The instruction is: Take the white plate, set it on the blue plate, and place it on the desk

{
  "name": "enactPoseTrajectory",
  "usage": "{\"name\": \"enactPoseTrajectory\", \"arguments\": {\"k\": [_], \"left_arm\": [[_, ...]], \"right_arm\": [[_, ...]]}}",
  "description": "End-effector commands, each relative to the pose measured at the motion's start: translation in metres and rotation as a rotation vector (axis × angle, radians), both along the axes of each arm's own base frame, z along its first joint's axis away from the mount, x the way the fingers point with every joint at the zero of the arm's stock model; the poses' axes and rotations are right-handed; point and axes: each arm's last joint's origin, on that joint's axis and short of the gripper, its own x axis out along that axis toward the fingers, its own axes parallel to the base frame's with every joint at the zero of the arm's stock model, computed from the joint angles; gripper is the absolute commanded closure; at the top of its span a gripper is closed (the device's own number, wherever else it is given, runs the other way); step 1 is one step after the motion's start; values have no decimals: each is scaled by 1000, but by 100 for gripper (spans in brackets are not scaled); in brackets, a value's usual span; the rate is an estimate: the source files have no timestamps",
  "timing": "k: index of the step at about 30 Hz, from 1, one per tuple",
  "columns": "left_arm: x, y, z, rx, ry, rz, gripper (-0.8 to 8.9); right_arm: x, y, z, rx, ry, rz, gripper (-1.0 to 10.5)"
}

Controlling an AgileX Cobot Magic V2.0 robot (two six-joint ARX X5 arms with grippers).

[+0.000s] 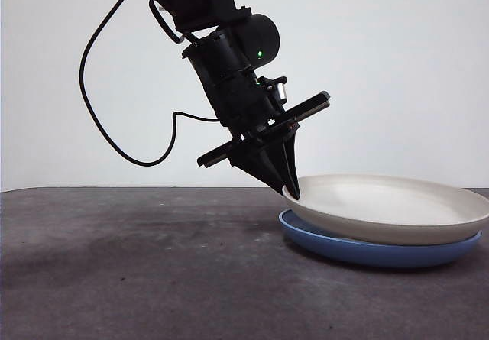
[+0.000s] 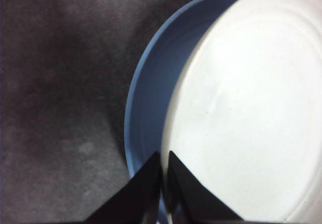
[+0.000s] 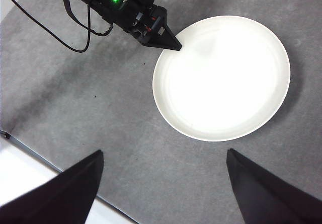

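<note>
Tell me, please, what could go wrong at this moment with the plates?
1. The left gripper pinches only the thin rim of the white plate; this small hold may slip when lifted.
2. The white plate sits tilted on the blue plate, so it may tip or slide.
3. Pulling could drag the blue plate over the desk.

a plain white wall (image 1: 397,65) is standing behind the desk (image 1: 114,279), meeting its far edge in a level line. even light is falling across the desk's mottled grey-brown top, and a soft shadow is lying on it toward the near side.
</note>
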Motion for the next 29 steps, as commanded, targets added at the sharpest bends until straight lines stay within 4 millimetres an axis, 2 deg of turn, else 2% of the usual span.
{"name": "enactPoseTrajectory", "arguments": {"k": [1,3,12,18,24,29], "left_arm": [[3,-8,-5,-5,-8,-10,669],[4,-8,-5,6,-22,5,606],[4,-8,-4,16,-27,9,599],[6,-4,6,24,-24,10,597],[5,8,37,25,-60,0,597],[-6,30,85,15,-164,20,597]], "right_arm": [[-2,0,4,3,-2,-2,556],[-2,0,4,2,5,-2,556],[-3,0,3,-1,15,-2,556],[-3,0,3,-1,15,-2,556],[-2,-1,3,-36,11,-41,556],[2,-2,2,-67,16,-76,556]]}}
